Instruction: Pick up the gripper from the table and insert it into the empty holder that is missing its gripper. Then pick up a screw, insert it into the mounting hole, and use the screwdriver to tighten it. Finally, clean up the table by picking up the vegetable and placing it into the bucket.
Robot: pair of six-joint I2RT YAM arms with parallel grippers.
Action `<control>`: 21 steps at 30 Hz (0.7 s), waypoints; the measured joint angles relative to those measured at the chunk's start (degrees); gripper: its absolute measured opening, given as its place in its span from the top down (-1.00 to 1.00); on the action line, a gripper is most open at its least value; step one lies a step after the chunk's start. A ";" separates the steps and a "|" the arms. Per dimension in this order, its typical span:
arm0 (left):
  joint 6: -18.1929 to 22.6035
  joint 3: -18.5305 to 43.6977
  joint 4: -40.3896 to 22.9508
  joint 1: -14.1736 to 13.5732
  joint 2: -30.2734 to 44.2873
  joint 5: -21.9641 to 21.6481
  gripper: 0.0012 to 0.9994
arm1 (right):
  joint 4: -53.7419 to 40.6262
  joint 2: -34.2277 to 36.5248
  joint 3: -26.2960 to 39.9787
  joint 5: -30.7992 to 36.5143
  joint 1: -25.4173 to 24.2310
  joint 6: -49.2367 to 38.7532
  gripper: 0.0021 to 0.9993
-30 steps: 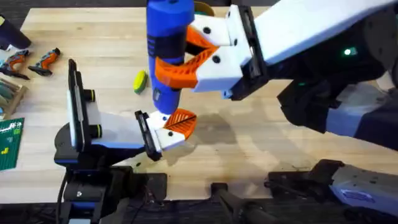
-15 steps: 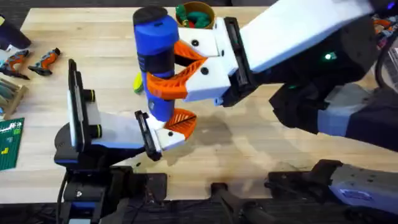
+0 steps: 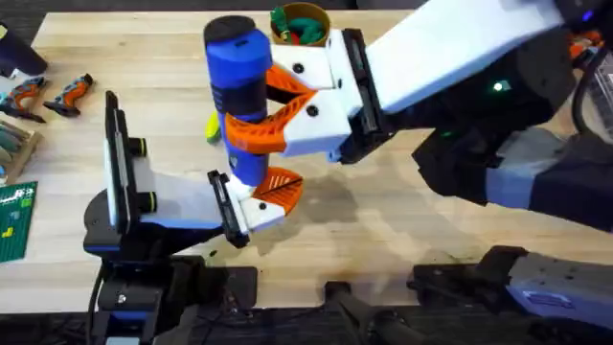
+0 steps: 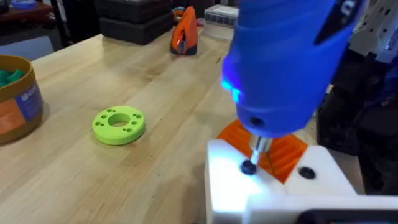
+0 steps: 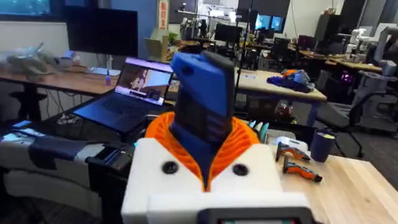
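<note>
Screwdriver [image 3: 238, 91] was pinched upright in right gripper [image 3: 278, 107], bit set on screw [image 4: 249, 167] in holder [image 4: 273, 186], likely for tightening. Orange gripper [image 3: 280, 186] was seated in holder. Left gripper's fingers: state could not be told. Vegetable [image 3: 215, 126] lay on table [image 3: 383, 230] behind screwdriver.

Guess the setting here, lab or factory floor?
Likely a robotics lab or office workspace: the right wrist view shows an open laptop, desks with monitors and office chairs behind the wooden table.

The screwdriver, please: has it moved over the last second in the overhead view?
Yes. The screwdriver, held in the right gripper, has shifted left and slightly down the picture, judged against the vegetable.
</note>
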 joint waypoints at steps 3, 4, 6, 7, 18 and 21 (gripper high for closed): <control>0.00 0.02 0.00 0.00 0.00 0.00 0.99 | -0.04 0.00 0.00 0.00 0.00 -0.07 0.95; 0.00 0.00 0.00 0.00 0.00 0.00 0.99 | -0.07 0.00 0.00 0.00 0.00 -0.12 0.95; 0.00 0.02 0.00 0.00 0.00 0.00 0.99 | -0.07 0.00 0.00 0.00 0.00 -0.22 0.95; 0.00 0.02 0.00 0.00 -0.02 0.00 0.99 | -0.07 0.00 0.00 0.00 0.00 -0.24 0.95; 0.00 0.02 0.00 0.00 0.00 0.00 0.99 | -0.19 0.63 0.00 -0.01 0.00 -0.46 0.95; 0.00 0.00 0.00 0.00 0.00 0.00 0.99 | -0.42 0.63 0.00 0.00 0.00 -0.68 0.95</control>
